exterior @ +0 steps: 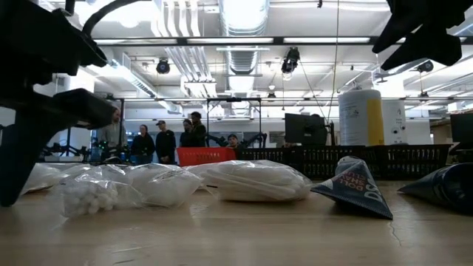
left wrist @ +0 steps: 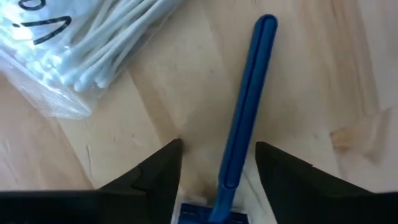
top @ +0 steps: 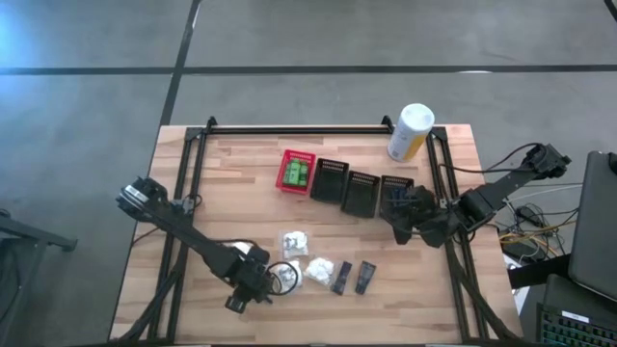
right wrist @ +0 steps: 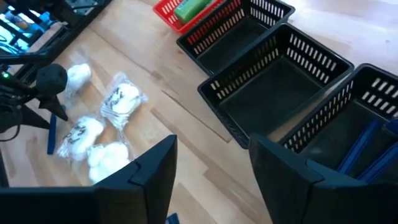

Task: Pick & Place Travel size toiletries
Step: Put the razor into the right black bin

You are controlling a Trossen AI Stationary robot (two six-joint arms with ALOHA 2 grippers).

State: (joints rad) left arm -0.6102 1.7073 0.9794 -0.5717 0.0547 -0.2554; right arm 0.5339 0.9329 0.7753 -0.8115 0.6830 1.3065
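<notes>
Green packets (right wrist: 194, 9) are binned, some blue razors (right wrist: 360, 148) too — pouches (top: 294, 243) and other razors remain. Left gripper (left wrist: 217, 163) is spread astride a razor (left wrist: 245, 106); right gripper (right wrist: 211, 163) is spread, empty.

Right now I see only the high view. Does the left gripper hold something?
Observer: Not gripped. The left gripper is open, its fingers on both sides of a blue razor.
Operator: What lies beside that razor?
Observer: A clear pouch of cotton swabs.
Operator: And the other arm?
Observer: The right gripper is open and empty, above the rightmost black basket, which holds blue razors.
</notes>
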